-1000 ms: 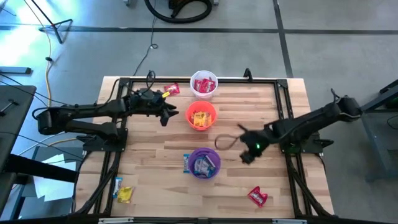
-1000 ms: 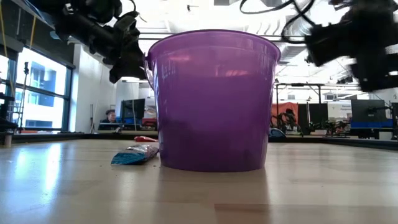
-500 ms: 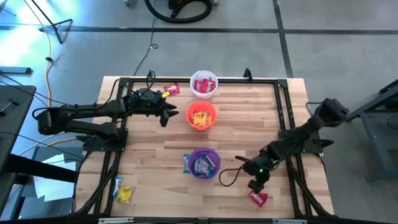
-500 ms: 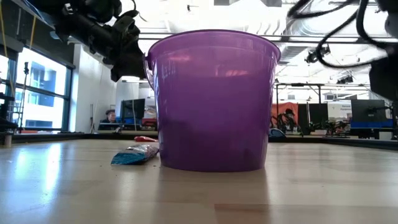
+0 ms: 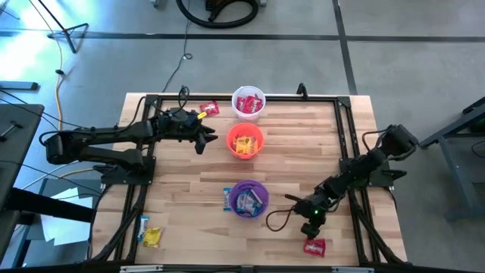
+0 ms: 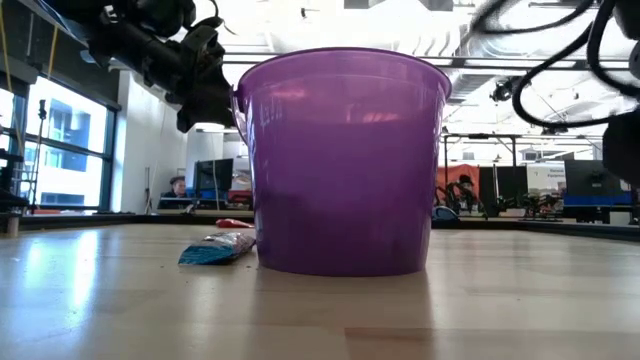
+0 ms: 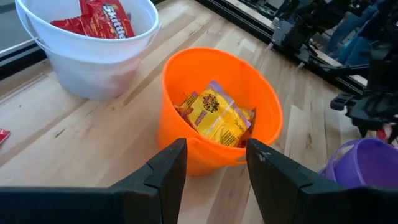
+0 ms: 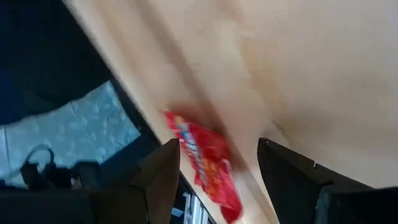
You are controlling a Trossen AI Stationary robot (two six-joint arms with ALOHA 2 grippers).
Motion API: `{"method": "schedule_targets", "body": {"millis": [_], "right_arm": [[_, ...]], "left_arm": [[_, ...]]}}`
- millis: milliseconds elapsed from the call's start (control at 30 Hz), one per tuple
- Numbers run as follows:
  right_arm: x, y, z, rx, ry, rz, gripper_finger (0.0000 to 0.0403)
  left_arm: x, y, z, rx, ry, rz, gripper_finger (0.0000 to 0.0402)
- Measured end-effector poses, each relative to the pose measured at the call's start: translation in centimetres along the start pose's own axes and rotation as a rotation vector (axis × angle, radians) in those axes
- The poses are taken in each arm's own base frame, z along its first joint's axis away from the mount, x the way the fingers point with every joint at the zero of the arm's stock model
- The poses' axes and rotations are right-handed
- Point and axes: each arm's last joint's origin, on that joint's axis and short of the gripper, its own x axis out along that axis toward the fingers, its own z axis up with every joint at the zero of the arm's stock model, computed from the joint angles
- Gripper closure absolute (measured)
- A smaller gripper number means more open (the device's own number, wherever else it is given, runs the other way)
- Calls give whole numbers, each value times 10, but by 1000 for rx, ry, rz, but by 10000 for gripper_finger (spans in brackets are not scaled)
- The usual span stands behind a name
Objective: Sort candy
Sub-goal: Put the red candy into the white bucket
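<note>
Right gripper, fingers apart, is hovering just above the red candy lying beyond the purple cup near the table's front edge; it's looking light, flat, crinkly and slippery, so pinching across its middle seems best; left gripper, fingers apart, is waiting beside the orange cup.

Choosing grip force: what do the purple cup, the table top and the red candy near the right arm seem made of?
Purple cup: likely thin plastic, smooth and slightly translucent, with soft sheen. Table top: wood, pale planks with visible grain and seams, somewhat glossy. Red candy: probably glossy plastic-film wrapper, crinkled, printed.
</note>
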Motion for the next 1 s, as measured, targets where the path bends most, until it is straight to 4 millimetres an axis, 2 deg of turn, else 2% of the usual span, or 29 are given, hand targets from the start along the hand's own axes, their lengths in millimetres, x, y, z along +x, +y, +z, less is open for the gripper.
{"method": "schedule_targets", "body": {"millis": [267,467,567,700,933,1000], "right_arm": [[14,2,-6,-241,24,11,194],[20,1,-5,-332,22,16,196],[20,1,-5,-362,18,13,210],[20,0,-5,-391,15,7,258],[18,1,-3,-382,-3,10,383],[13,4,-3,-371,-26,26,395]], "left_arm": [[0,0,-1,0,7,3,248],[0,0,-1,-11,9,3,248],[0,0,-1,-13,9,3,248],[0,0,-1,-14,9,4,248],[-1,0,-1,-23,6,4,248],[-2,0,0,-22,0,1,248]]}}
